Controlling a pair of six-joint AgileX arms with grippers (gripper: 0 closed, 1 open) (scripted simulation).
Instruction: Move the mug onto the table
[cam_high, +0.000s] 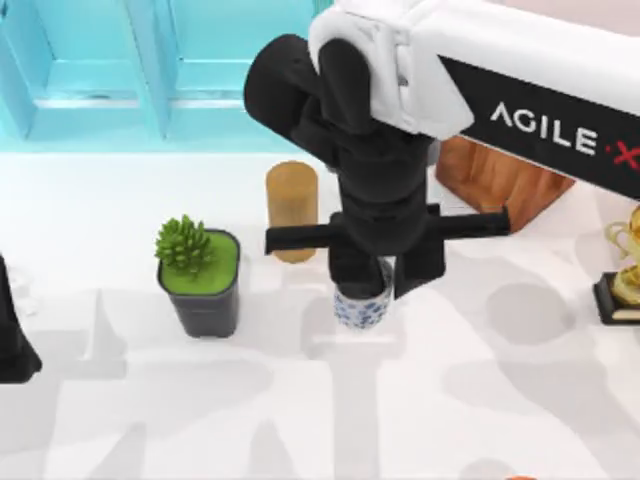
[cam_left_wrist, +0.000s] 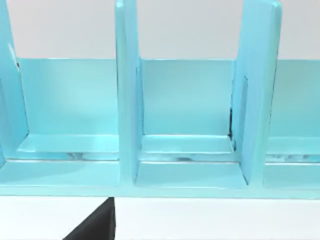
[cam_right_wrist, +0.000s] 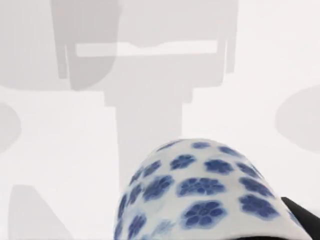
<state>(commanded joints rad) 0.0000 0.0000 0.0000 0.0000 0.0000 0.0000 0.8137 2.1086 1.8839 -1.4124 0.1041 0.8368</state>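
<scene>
white table (cam_high: 520, 400) bears plant pot (cam_high: 205, 290), wooden cylinder (cam_high: 291, 208), mug (cam_high: 360, 305)

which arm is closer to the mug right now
Right. Its end effector is directly over the mug, at its rim; the left arm sits parked at the table's far left edge.

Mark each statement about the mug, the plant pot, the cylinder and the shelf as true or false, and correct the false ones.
1. The right pincer is at the mug. True.
2. The mug is inside the shelf. False: it is out over the white table, in front of the shelf.
3. The plant pot is to the mug's left in the top view. True.
4. The tan cylinder lies on its side. False: it stands upright.
5. The mug is plain white. False: it bears blue flowers.
</scene>
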